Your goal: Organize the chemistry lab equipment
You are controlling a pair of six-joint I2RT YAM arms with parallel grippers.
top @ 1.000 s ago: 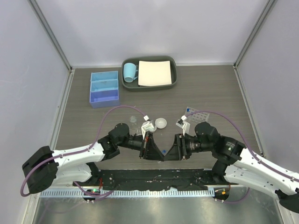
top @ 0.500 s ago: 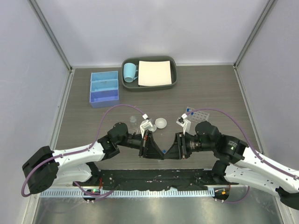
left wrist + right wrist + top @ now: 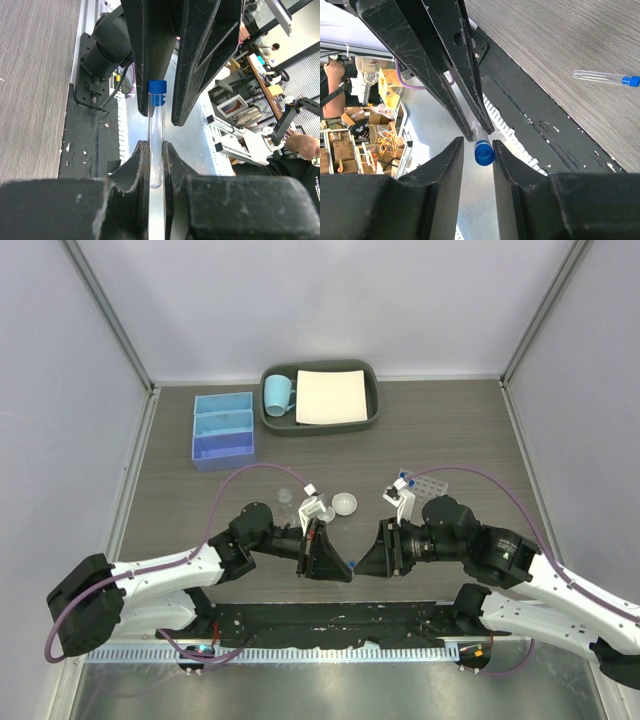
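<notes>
A thin clear tube (image 3: 156,127) with a blue cap (image 3: 157,93) hangs level in the air over the table's near edge. My left gripper (image 3: 156,146) is shut on its rounded end. My right gripper (image 3: 478,142) faces it with the cap (image 3: 484,152) between its jaws; the cap touches one finger and a small gap shows at the other, so it stands open. In the top view the left gripper (image 3: 340,568) and right gripper (image 3: 368,562) meet tip to tip. Another blue-capped tube (image 3: 605,77) lies on the wood. The clear rack (image 3: 428,484) sits behind my right wrist.
A blue three-compartment box (image 3: 223,428) stands at the back left. Beside it is a dark grey tray (image 3: 368,420) holding a light-blue mug (image 3: 278,393) and a white sheet. A small white dish (image 3: 344,503) and a small clear bottle (image 3: 287,496) sit behind my left wrist.
My right gripper's jaws have narrowed around the tube's cap, and the right wrist has shifted slightly right and back. The left gripper has kept its hold.
</notes>
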